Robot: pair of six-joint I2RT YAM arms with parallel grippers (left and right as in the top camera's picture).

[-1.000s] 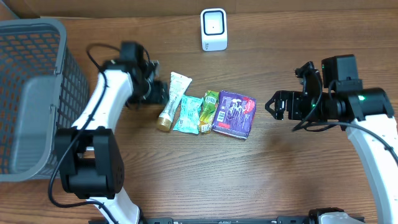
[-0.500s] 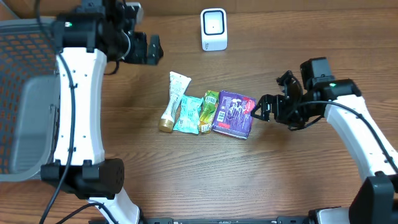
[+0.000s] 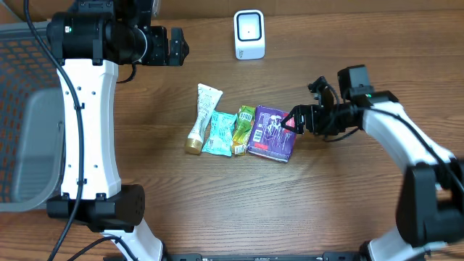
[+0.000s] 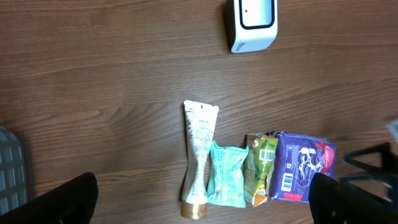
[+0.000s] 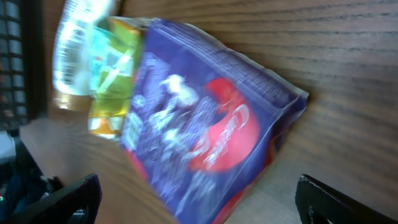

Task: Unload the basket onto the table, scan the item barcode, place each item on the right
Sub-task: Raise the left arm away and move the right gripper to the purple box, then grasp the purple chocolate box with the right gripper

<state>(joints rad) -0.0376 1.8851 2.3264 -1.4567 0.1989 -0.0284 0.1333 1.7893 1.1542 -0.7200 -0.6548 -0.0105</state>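
Packets are lying in a row at the middle of the wooden table (image 3: 217, 210) from overhead: a white tube (image 3: 202, 116) with a gold cap, a teal packet (image 3: 220, 133), a green packet (image 3: 243, 130) and a purple packet (image 3: 272, 132), each touching the next. A white scanner (image 3: 249, 34) is standing well apart from them at the far edge. A grey basket (image 3: 22, 80) is sitting at the left side. The left gripper (image 3: 176, 47) is hanging high near the far left of the row, its jaws spread wide and holding nothing. The right gripper (image 3: 296, 122) is reaching in low, its jaws apart and just beside the right edge of the purple packet; I cannot tell if they are touching it.

From the left wrist, both dark fingers (image 4: 65, 200) are showing at the bottom corners, wide apart with nothing between them. Far below, the scanner (image 4: 252, 25) is standing upright, and the purple packet (image 4: 301, 165) is lying with a barcode (image 4: 286, 182) facing up near its left edge.

From the right wrist, the purple packet (image 5: 205, 130) is filling the middle, blurred, with the green packet (image 5: 115, 74) beyond it. The fingers (image 5: 62, 202) are sitting wide apart at the bottom corners, gripping nothing.
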